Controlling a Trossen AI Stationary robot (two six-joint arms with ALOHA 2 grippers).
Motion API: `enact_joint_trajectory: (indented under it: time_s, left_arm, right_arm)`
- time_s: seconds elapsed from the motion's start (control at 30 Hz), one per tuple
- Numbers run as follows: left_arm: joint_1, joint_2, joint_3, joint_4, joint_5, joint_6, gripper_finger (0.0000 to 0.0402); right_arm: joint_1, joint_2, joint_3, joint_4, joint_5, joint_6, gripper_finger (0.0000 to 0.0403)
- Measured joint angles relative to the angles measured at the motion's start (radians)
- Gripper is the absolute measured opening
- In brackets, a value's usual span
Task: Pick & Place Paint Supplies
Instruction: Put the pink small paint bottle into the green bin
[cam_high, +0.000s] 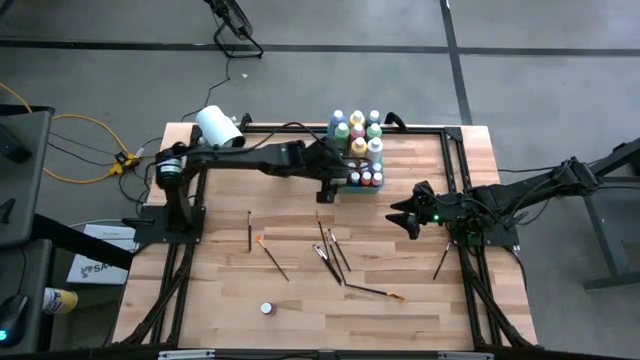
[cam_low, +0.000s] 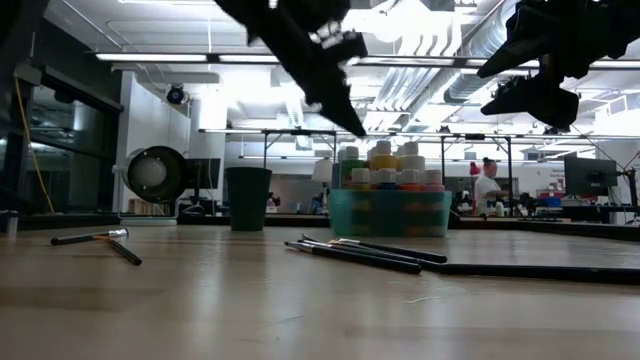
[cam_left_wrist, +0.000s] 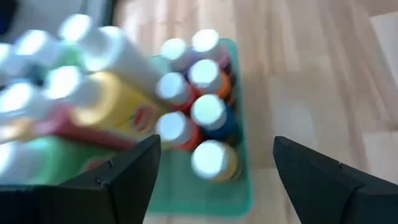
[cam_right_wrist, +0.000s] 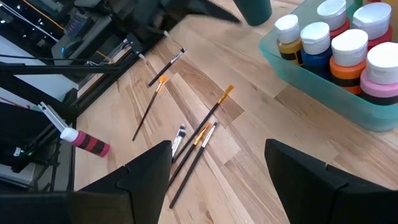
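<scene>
High view: left gripper (cam_high: 338, 188) hangs over the tray (cam_high: 357, 190), jaws wide and empty above the paint bottles (cam_high: 358, 147). Retreat should go straight up, clear of the caps. Right gripper (cam_high: 405, 218) waits open beside the paintbrushes (cam_high: 332, 254)

Left arm (cam_high: 250, 157) stretched across the table's far half, gripper (cam_high: 330, 190) raised off the surface, fingers (cam_left_wrist: 134, 174) spread wide with nothing between them. Right arm (cam_high: 520, 195) reached in from the right edge, gripper (cam_high: 408, 222) also lifted, pointing inward, fingers (cam_right_wrist: 149, 171) parted and seemingly empty, though seen only in part.
</scene>
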Motion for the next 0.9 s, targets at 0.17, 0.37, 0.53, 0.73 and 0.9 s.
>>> enact_joint_trajectory:
  time_s: [0.17,0.37,0.53,0.73,0.9]
  left_arm:
    - [-0.086,-0.094,0.000,-0.121,-0.045,0.003,0.0305]
    - [-0.226,-0.168,-0.037,-0.316,-0.042,0.051,0.0306]
    - [-0.343,-0.282,-0.189,-0.319,0.056,0.066,0.0306]
    - [-0.484,-0.443,-0.399,-0.244,0.213,0.127,0.0306]
    - [-0.569,-0.543,-0.555,-0.162,0.306,0.085,0.0306]
  right_arm:
    - [0.000,0.000,0.000,0.001,0.000,0.000,0.0252]
    - [0.000,0.000,0.000,0.000,0.000,0.000,0.0252]
    - [0.000,0.000,0.000,0.001,0.000,0.000,0.0252]
    - [0.000,0.000,0.000,0.000,0.000,0.000,0.0252]
    - [0.000,0.000,0.000,0.000,0.000,0.000,0.0252]
